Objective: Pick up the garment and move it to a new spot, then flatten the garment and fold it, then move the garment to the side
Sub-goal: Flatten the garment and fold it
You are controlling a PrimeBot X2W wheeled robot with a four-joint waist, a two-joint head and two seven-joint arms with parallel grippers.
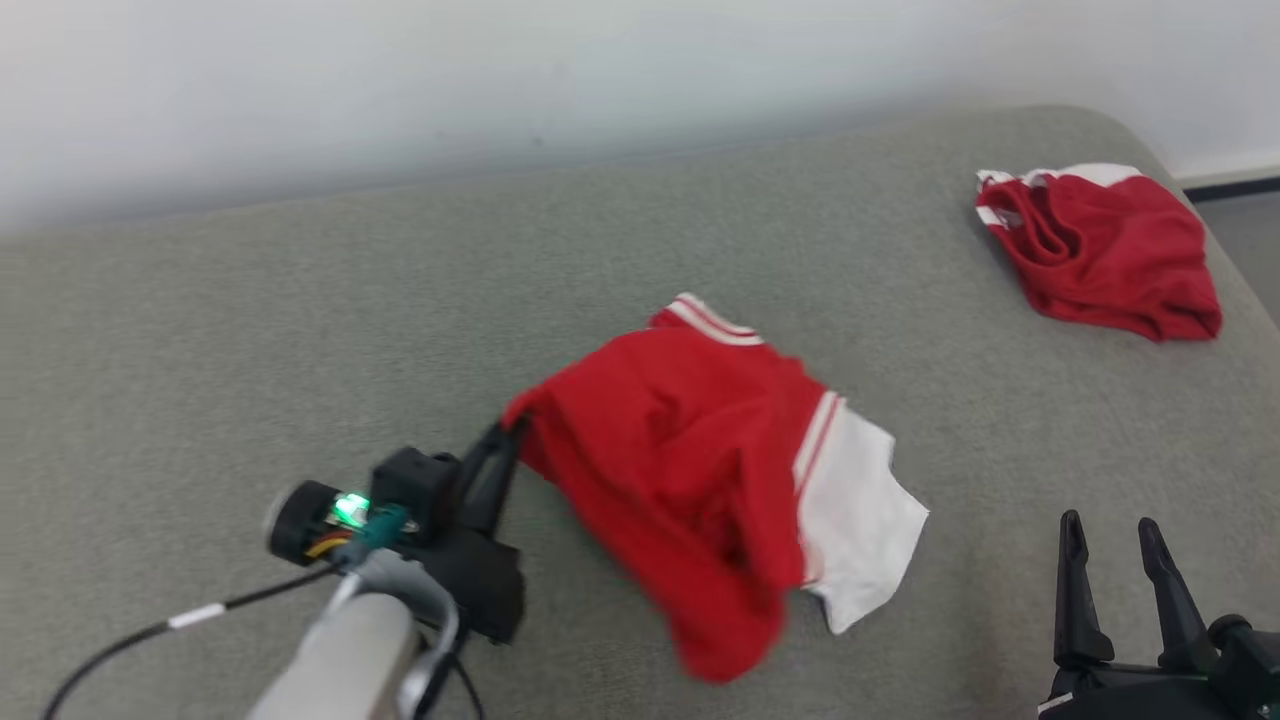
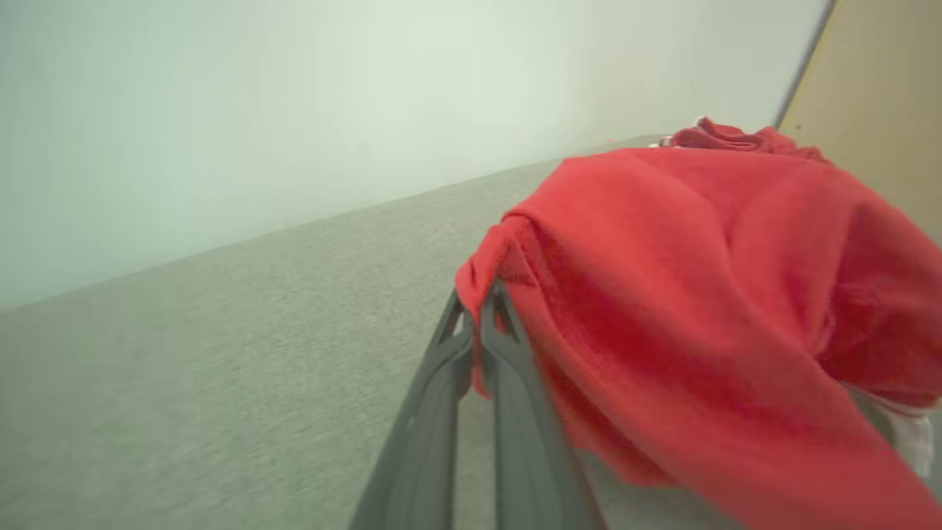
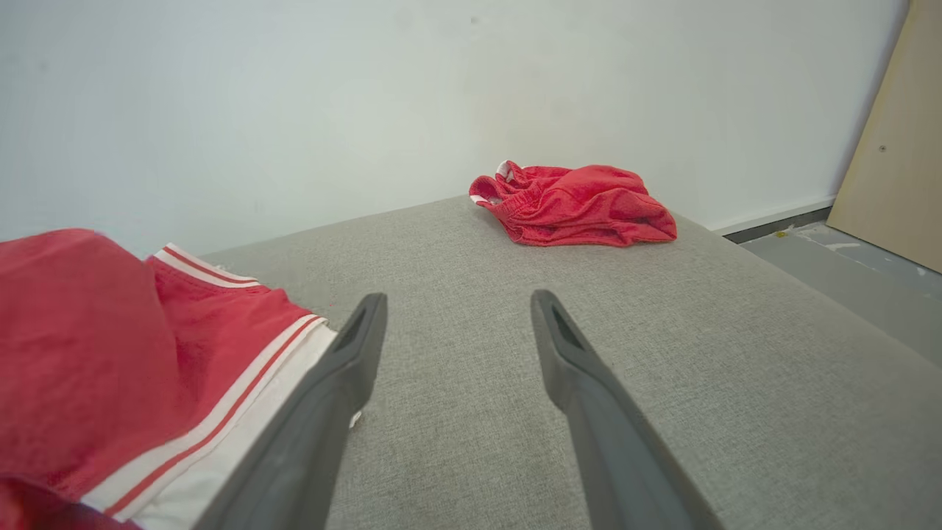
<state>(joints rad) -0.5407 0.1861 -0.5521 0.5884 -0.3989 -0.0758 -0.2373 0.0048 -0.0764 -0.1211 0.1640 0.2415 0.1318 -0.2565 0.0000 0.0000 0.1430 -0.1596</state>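
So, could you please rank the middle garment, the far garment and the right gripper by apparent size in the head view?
Largest: middle garment.
Then: far garment and right gripper look about alike; the gripper is nearer and cut by the frame edge, so unranked.

- A plain indoor room, looking more like a robot test space than a lived-in home.
- A wide grey fabric-covered surface [image 1: 200, 350], like a bed or sofa seat.
- A plain white wall [image 3: 294, 88] behind it.
- A grey hard floor [image 3: 846, 272], a dark skirting strip [image 3: 780, 223], and a pale wooden board [image 3: 890, 147] standing against the wall.
- A pale robot forearm [image 1: 340, 650] with a trailing cable [image 1: 195, 616].
- Loose clothing: a red and white garment [image 1: 700, 450] and a second red garment [image 1: 1100, 250].
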